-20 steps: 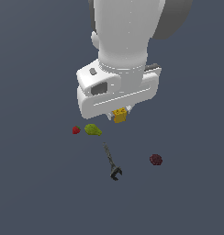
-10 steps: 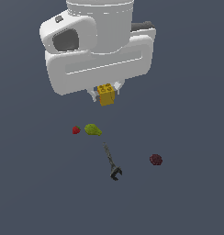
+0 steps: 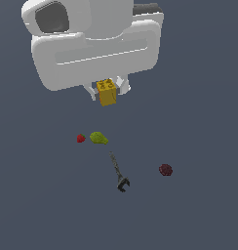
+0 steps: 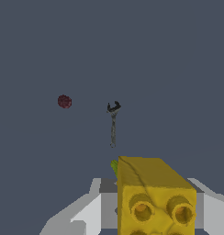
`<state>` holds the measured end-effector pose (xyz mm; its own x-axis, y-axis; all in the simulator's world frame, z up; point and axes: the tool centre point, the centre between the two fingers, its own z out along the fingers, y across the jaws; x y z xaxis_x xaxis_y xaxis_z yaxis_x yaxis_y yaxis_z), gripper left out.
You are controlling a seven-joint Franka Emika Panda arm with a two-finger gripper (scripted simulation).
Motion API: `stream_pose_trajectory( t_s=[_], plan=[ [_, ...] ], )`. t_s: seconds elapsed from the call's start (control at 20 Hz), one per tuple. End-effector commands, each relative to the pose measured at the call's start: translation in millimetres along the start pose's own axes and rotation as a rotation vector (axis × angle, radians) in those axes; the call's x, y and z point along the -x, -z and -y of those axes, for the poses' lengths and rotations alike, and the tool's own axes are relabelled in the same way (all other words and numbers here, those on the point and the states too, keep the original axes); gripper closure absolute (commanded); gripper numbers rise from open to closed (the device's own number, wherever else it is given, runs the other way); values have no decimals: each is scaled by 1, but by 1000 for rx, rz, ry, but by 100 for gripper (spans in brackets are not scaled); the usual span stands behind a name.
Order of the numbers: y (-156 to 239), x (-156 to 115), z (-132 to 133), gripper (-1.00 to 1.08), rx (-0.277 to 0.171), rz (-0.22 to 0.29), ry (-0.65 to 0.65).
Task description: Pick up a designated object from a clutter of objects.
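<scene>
The gripper (image 3: 107,91) is closed on the yellow block (image 3: 107,93), which hangs in the air well above the strawberry (image 3: 81,138), the pear (image 3: 98,138), the wrench (image 3: 118,173) and the maroon lump (image 3: 165,170). The main risk seems to be a slip: only the short fingertips (image 3: 122,86) press on the sides of the block, so a sudden move of the arm could let it fall back among the clutter.

I read the yellow block (image 4: 155,199) as smooth matt plastic with round moulded studs. The arm housing (image 3: 96,44) looks like smooth white plastic, faint sheen. The wrench (image 3: 118,172) looks like dull dark metal. The maroon lump (image 3: 165,170) appears rough, the pear (image 3: 98,138) and strawberry (image 3: 81,138) matt. The table (image 3: 199,122) is flat matt grey-blue.
</scene>
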<state>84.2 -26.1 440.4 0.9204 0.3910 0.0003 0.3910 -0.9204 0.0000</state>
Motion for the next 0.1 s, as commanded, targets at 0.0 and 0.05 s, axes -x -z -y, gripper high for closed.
stream_pose_trajectory(
  t_s=[0.0,0.05],
  plan=[
    [0,0,0,108,0,0,1],
    [0,-1,0,108,0,0,1]
  ],
)
